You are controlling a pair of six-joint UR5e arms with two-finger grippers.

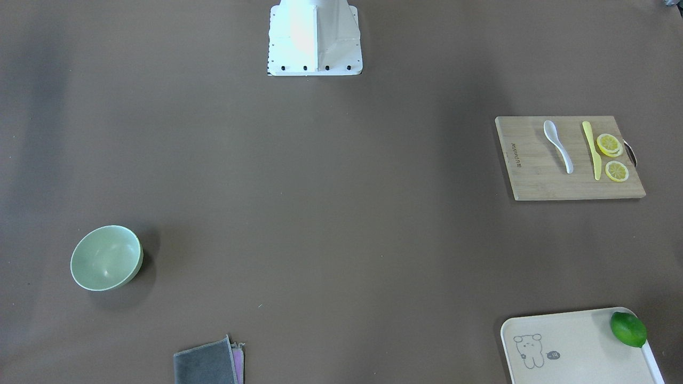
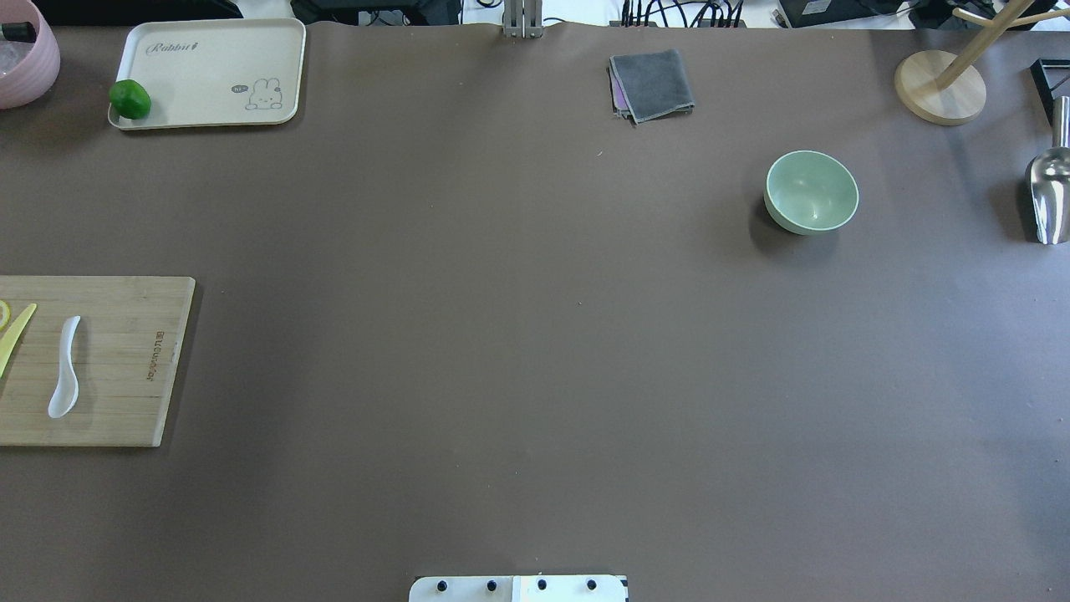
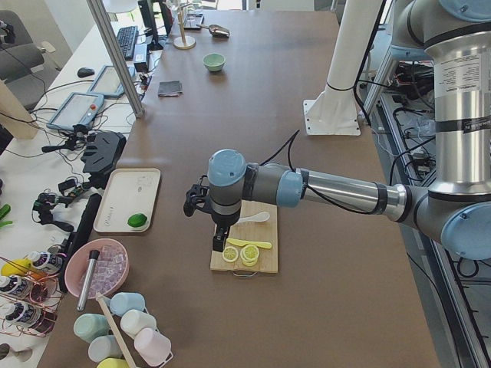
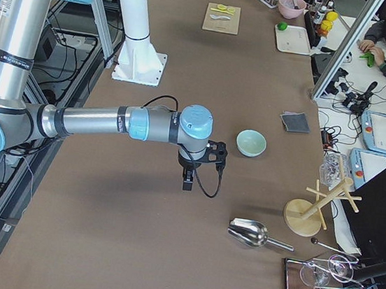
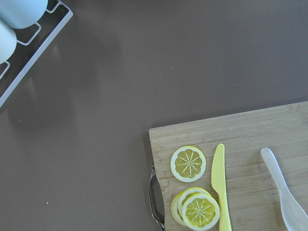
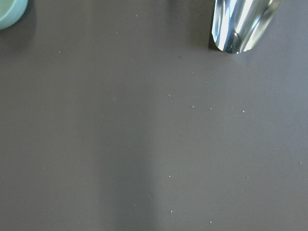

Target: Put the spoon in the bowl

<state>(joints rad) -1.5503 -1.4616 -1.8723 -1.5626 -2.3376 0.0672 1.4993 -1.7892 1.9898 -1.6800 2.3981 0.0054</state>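
Observation:
The white spoon (image 1: 558,145) lies flat on a wooden cutting board (image 1: 539,178), beside a yellow knife; it also shows in the overhead view (image 2: 65,368) and the left wrist view (image 5: 284,192). The mint-green bowl (image 1: 106,257) stands upright and empty on the far side of the table (image 2: 812,191). My left gripper (image 3: 221,234) hangs above the board's lemon end, seen only in the exterior left view. My right gripper (image 4: 188,181) hangs above the table a little short of the bowl (image 4: 251,142), seen only in the exterior right view. I cannot tell whether either is open or shut.
A yellow knife (image 1: 592,150) and lemon slices (image 1: 609,144) share the board. A cream tray (image 2: 209,71) holds a lime (image 2: 129,99). A grey cloth (image 2: 652,84), a metal scoop (image 2: 1049,188), a wooden stand (image 2: 940,84) and a pink bowl (image 2: 25,58) stand near the edges.

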